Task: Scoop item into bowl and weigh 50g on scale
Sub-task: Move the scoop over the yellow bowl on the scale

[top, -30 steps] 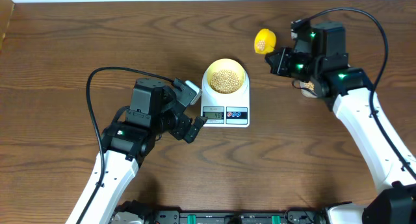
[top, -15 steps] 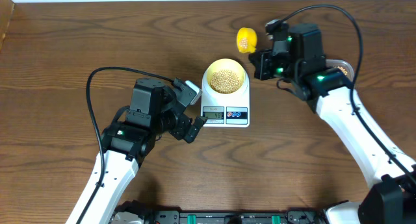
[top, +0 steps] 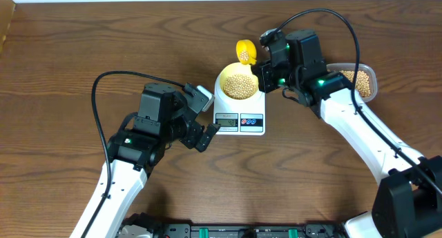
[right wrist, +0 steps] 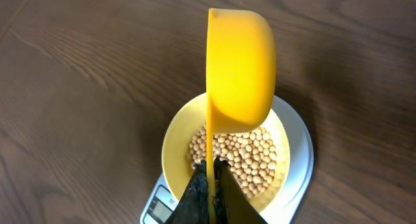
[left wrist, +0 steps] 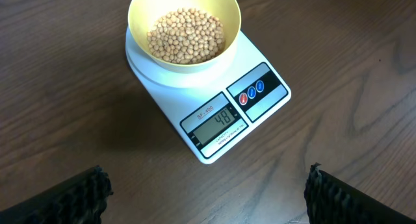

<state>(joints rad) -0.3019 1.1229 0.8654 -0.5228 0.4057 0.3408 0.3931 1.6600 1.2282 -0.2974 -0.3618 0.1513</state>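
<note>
Left wrist: round beans [left wrist: 185,36], smooth yellow bowl [left wrist: 138,17], flat white scale [left wrist: 168,94]

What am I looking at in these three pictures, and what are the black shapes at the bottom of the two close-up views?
Two robot arms work at a wooden table. One picture looks down from above. The other two come from small cameras on each arm's wrist, so the black shapes are that arm's own gripper fingers. On the table stands a white kitchen scale with a small yellow bowl of beans on it. Its display reads 48. A clear tub with more beans sits by the right arm. The left gripper is open and empty, beside the scale. The right gripper is shut on the handle of a yellow scoop, with beans in it, above the bowl's edge.
</note>
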